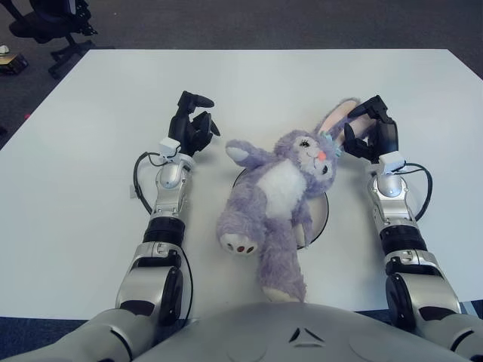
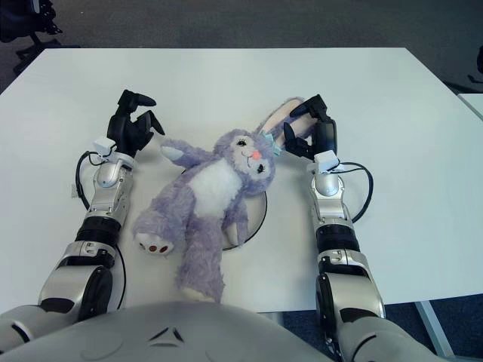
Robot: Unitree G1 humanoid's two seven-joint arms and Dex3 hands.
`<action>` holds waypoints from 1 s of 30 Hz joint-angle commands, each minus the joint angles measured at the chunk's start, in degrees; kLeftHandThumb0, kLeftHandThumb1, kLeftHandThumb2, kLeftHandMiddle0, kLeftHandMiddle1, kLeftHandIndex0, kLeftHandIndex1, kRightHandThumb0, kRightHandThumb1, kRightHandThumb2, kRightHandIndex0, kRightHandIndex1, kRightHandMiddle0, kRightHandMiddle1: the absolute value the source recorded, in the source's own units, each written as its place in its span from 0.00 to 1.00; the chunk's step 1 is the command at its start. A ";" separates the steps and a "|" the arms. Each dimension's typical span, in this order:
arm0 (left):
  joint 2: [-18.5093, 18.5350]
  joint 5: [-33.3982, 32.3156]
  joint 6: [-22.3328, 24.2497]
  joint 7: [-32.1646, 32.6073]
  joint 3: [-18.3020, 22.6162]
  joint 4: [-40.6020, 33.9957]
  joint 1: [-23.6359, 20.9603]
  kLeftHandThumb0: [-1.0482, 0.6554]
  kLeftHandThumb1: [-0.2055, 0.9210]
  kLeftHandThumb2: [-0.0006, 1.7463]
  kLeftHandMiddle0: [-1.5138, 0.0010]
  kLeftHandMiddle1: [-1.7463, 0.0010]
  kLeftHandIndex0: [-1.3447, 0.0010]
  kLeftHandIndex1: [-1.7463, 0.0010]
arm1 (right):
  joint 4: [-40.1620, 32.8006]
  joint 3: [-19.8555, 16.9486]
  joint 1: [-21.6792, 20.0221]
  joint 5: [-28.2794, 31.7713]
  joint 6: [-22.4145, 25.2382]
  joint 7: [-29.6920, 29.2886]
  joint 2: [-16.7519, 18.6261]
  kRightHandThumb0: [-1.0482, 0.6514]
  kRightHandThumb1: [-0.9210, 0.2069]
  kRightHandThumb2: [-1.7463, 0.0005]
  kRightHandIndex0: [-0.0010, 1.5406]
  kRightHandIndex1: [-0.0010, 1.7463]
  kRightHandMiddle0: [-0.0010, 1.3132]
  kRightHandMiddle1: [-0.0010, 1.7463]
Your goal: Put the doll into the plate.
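Landmark: the plate [image 1: 320, 212] sat on the white worktop [image 1: 272, 83], close to its near edge and between the two arms.
Doll: a purple plush rabbit doll [image 1: 275, 197] lay on its back across the plate, belly and hips over it, hiding most of the dish.
Plate contents: only the doll; its head and ears ran past the plate's far right rim, its legs past the near left rim, toward the robot's body.
Plate visible: a white surface with a dark rim on the right of the doll, and a thin dark arc on the left by the doll's shoulder.
Left robot hand [image 1: 192, 127]: left of the plate and beyond it, apart from the doll's outstretched arm, fingers curled loosely, holding nothing.
Right robot hand [image 1: 371, 133]: right of the plate and beyond it, black fingers bent around the doll's pink-lined ear; whether they pinched it I could not tell.
Both eyes: an office chair [image 1: 53, 23] on the dark floor past the worktop's far left corner.
Both eyes: the worktop's right edge with carpet beyond it; right eye only: another pale surface at the far right.
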 commanded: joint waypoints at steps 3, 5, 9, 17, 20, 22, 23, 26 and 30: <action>-2.41 0.96 0.04 1.21 -0.90 2.79 11.26 0.41 1.00 0.27 0.41 0.00 0.82 0.02 | 5.50 1.11 7.23 -0.83 0.66 -0.15 1.84 0.39 0.24 0.50 0.62 1.00 0.28 1.00; -2.35 1.19 0.17 1.41 -1.05 2.33 11.48 0.41 1.00 0.27 0.41 0.00 0.82 0.02 | 5.74 0.92 6.89 -0.36 0.93 -0.04 2.06 0.39 0.24 0.50 0.62 1.00 0.28 1.00; -2.32 1.46 0.43 1.70 -1.21 1.78 11.71 0.41 1.00 0.27 0.41 0.00 0.81 0.03 | 5.93 0.56 6.54 0.70 1.36 0.43 2.49 0.39 0.24 0.50 0.62 1.00 0.28 1.00; -2.25 2.63 1.58 3.04 -1.55 0.97 12.06 0.41 1.00 0.26 0.41 0.00 0.81 0.03 | 2.75 -2.15 5.99 10.54 12.13 7.17 4.89 0.39 0.22 0.51 0.64 1.00 0.27 1.00; -2.20 3.02 3.77 3.66 -1.64 0.14 12.28 0.41 1.00 0.26 0.41 0.00 0.80 0.03 | -0.10 -2.47 5.85 11.28 20.80 6.39 4.57 0.39 0.20 0.53 0.64 1.00 0.26 1.00; -2.15 3.03 4.95 3.85 -1.72 -0.41 12.46 0.41 1.00 0.26 0.41 0.00 0.80 0.03 | -1.39 -2.55 6.00 11.28 23.33 5.99 4.47 0.40 0.19 0.54 0.64 1.00 0.25 1.00; -2.11 3.02 5.66 3.93 -1.77 -0.73 12.52 0.41 1.00 0.26 0.41 0.00 0.81 0.03 | -1.92 -2.62 6.02 11.24 24.36 5.86 4.40 0.40 0.18 0.55 0.64 1.00 0.25 1.00; -1.98 3.00 7.29 4.03 -1.92 -1.62 12.69 0.41 1.00 0.27 0.40 0.00 0.81 0.02 | -3.32 -2.78 6.29 10.99 26.23 5.73 4.33 0.40 0.18 0.55 0.63 1.00 0.25 1.00; -1.83 3.00 8.70 4.04 -2.16 -2.57 12.87 0.41 1.00 0.27 0.40 0.00 0.82 0.02 | -4.09 -2.70 6.72 10.41 25.95 5.81 4.22 0.40 0.17 0.56 0.63 1.00 0.24 1.00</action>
